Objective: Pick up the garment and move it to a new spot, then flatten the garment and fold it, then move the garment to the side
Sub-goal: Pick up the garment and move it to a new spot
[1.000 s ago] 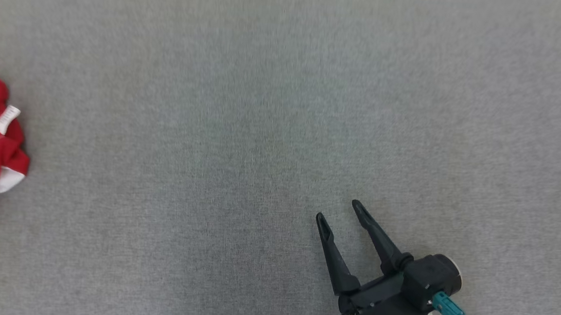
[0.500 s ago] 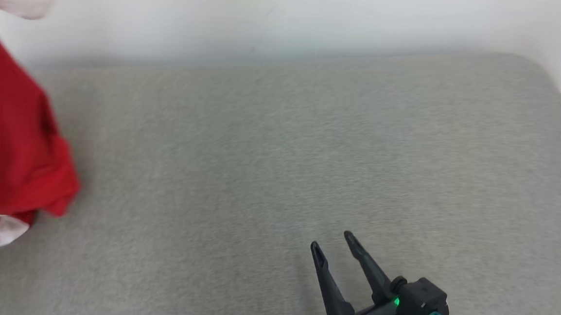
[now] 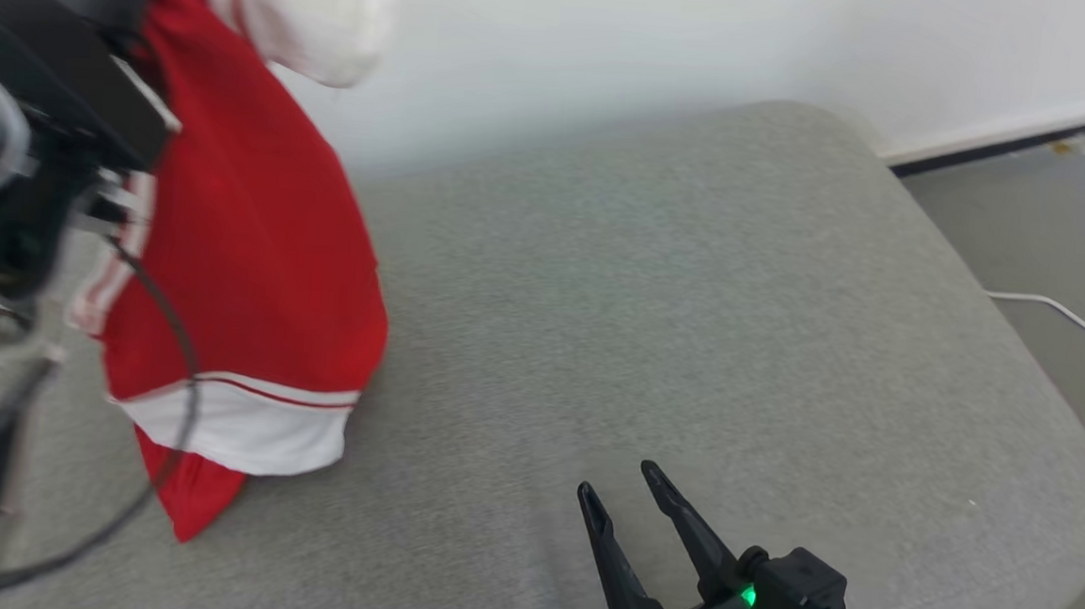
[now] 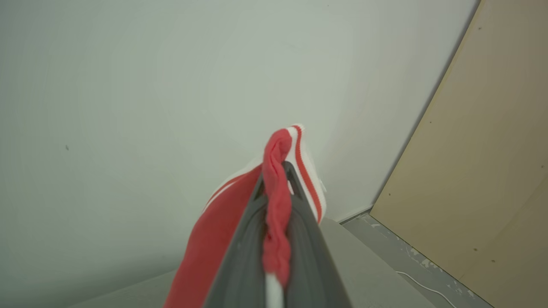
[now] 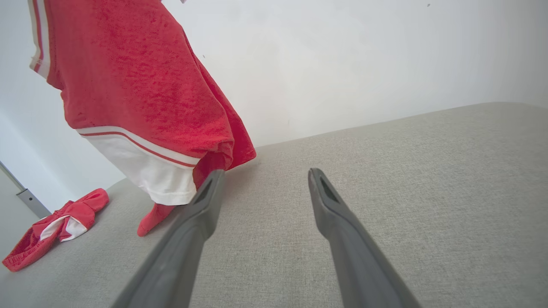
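Head view: the red knitted garment with white striped hems [image 3: 253, 259] hangs from the left hand [image 4: 278, 167], which is clenched on a bunched fold. Its lowest tip is at or just above the grey upholstered cushion [image 3: 693, 304]. The right hand [image 3: 618, 479] lies released and empty. I judge this to be the carry to a new spot; the next move calls for lowering the garment and spreading it flat. No writing is legible.

red garment [image 3: 253, 259] with white striped hem, grey cushion [image 3: 693, 304], white wall [image 3: 615, 36]
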{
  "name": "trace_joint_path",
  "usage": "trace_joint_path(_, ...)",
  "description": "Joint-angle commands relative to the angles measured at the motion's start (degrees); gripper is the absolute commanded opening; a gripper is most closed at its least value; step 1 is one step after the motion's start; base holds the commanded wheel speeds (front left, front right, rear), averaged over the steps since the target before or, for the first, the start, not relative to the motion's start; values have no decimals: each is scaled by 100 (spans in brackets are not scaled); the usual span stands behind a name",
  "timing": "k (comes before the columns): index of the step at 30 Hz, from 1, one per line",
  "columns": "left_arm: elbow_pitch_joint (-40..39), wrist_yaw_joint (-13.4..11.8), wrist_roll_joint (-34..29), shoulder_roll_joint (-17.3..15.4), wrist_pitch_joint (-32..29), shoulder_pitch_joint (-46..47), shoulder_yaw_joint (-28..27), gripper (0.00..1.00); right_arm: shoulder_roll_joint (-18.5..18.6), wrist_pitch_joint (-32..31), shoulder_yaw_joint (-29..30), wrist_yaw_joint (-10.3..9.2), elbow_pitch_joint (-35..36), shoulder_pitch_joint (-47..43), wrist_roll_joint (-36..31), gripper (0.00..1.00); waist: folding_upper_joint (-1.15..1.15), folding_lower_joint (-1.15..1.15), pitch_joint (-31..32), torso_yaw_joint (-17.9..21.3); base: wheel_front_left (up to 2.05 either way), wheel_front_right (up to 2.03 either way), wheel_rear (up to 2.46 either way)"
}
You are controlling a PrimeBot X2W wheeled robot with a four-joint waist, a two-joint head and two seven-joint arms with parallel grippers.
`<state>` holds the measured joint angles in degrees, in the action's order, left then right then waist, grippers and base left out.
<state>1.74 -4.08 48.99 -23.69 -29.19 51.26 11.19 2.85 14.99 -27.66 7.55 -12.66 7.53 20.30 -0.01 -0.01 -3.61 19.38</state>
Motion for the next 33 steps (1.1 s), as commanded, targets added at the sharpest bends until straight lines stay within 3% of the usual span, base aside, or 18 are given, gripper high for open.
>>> trace_joint_path(1, 56, -35, -4, 97, 77, -179, 31, 0, 5, 28, 17, -12, 24, 44, 18, 100, 1, 1, -109, 262, 0, 0, 0)
trace_joint_path(7, 510, -67, 187, 1024, 955, -914, 153, 0, 4, 29, 20, -12, 28, 111, 37, 100, 1, 1, -358, 343, 0, 0, 0)
trace_joint_path(13, 1627, 122, -49, 1586, 1788, -1688, 520, 0, 6, 28, -66, -12, -33, 159, 37, 100, 1, 1, -450, 416, 0, 0, 0)
trace_joint_path(14, 1817, 152, -140, 1641, 1952, -1780, 608, 8, 7, 28, -68, -12, -54, 154, 33, 100, 1, 1, -450, 419, 0, 0, 0)
trace_joint_path(15, 1992, 196, -176, 1712, 2093, -1864, 670, 78, 6, 29, -67, -12, -71, 145, 27, 100, 1, 1, -447, 422, 0, 0, 0)
trace_joint_path(16, 2156, 233, -184, 1786, 2240, -1940, 723, 100, 5, 29, -60, -12, -84, 134, 17, 100, 1, 1, -437, 420, 0, 0, 0)
trace_joint_path(21, 2570, 476, -91, 1985, 2798, -2130, 932, 100, 6, 29, 84, -12, -158, 48, -103, 100, 1, 1, -344, 291, 0, 0, 0)
trace_joint_path(26, 2441, 691, -95, 2049, 3406, -2436, 1101, 100, 7, 29, 236, -12, -228, -64, -203, 100, 1, 1, -112, -8, 0, 0, 0)
trace_joint_path(30, 2190, 774, -101, 2049, 3769, -2787, 1145, 100, 7, 29, 288, -12, -251, -128, -257, 100, 1, 1, 64, -209, 0, 0, 0)
trace_joint_path(33, 1912, 719, -291, 1869, 4142, -3196, 1069, 100, 6, 28, 334, -12, -275, -221, -308, 100, 1, 1, 233, -417, 0, 0, 0)
